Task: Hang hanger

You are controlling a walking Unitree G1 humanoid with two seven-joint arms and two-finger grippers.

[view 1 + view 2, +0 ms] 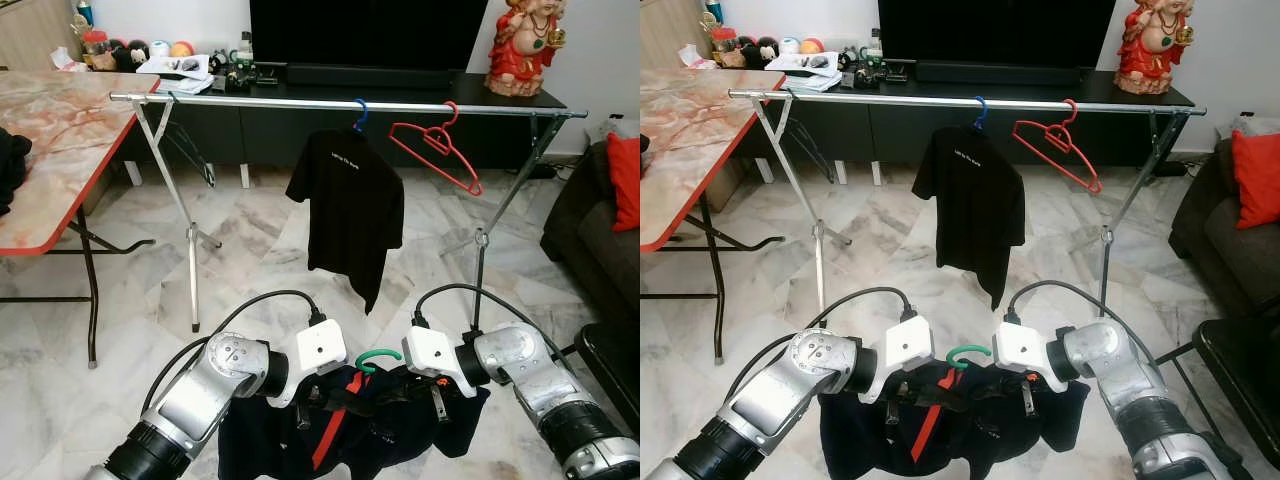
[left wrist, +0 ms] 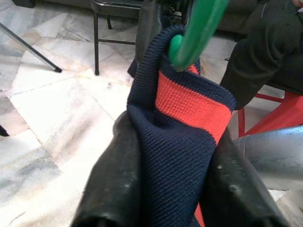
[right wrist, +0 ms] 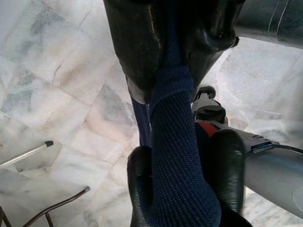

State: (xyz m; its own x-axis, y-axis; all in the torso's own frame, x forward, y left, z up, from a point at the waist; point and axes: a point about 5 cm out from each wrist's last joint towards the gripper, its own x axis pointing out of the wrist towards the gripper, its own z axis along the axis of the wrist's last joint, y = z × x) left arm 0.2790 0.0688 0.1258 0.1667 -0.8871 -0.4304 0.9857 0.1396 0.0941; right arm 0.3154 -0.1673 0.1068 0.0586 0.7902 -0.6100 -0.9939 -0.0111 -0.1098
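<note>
Item: navy knit garment (image 1: 350, 425) with an orange-red stripe, mounted on a green hanger (image 1: 377, 357) whose hook rises at the bottom centre of the head view, between the two wrists. Left gripper (image 2: 173, 189): fingers pressed onto a fold of the navy-and-orange knit, close beside the green hook. Right gripper (image 3: 182, 156): fingers pinching a navy fold likewise. Held from both sides, apparently so the garment stays spread on its hanger and the hook stands free and upright for lifting. Destination: silver clothes rail (image 1: 300, 102) spanning the upper frame on folding legs, well apart from the load. Already on the rail: black T-shirt (image 1: 350, 205) on a blue hanger at centre, empty red hanger (image 1: 436, 147) tilted just to its right. Bare rail at upper left looks the likeliest berth. Hanging not yet done.
</note>
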